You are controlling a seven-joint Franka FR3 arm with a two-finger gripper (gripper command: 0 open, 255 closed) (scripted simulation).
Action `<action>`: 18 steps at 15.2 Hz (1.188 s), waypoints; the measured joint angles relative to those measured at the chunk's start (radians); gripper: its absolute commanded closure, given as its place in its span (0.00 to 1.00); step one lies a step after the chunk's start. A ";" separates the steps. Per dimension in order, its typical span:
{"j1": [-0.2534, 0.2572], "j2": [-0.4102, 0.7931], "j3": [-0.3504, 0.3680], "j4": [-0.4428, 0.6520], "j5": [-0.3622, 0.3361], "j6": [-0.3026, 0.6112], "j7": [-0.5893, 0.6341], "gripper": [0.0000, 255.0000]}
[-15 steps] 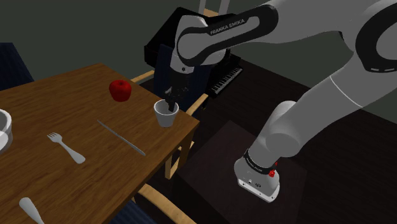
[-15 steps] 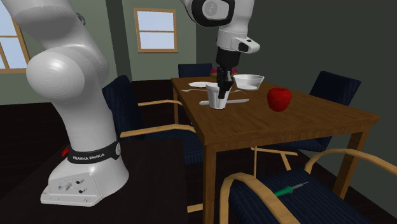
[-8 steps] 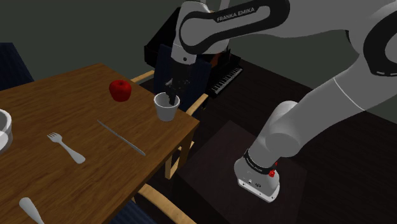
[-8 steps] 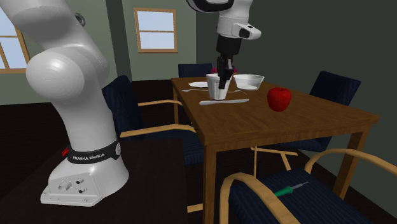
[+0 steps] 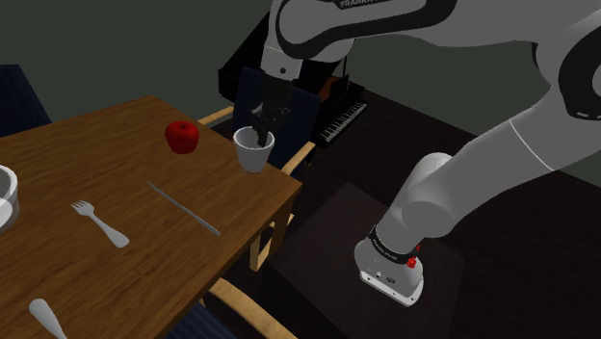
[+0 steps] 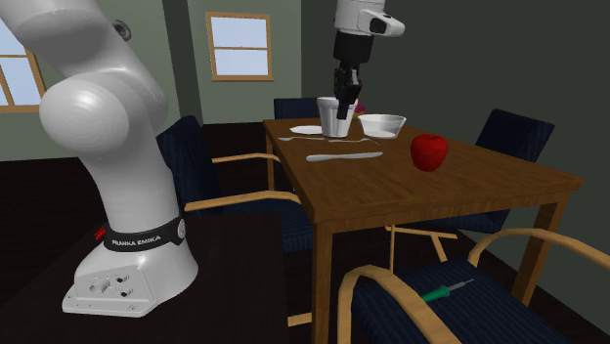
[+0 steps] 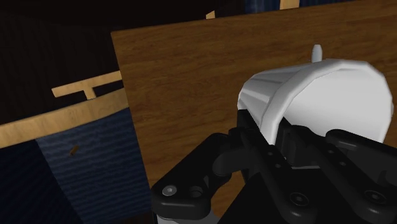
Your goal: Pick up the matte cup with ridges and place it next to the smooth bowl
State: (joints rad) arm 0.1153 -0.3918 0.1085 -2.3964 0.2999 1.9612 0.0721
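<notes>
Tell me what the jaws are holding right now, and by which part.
The white ridged cup, clasped by its wall at the rim, with the jaws coming down from above. It hangs clear of the wooden table.

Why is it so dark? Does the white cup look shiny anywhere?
Shoulder view: dim, the floor nearly black, the cup pale grey with no glare. Second exterior view: brighter, the window glowing pale. Wrist view: the cup's ridged side is shaded grey, while its inside is plain bright white.

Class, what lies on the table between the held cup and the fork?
In the shoulder view, the knife lies slantwise across that stretch, between the cup and the fork.
</notes>
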 measured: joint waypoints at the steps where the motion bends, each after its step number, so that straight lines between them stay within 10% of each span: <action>1: -0.002 -0.005 -0.002 0.014 -0.003 -0.018 0.002 1.00; 18: 0.065 0.171 0.134 0.281 0.005 -0.056 0.223 1.00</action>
State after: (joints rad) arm 0.1807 -0.2209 0.2427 -2.1152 0.3052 1.9055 0.2950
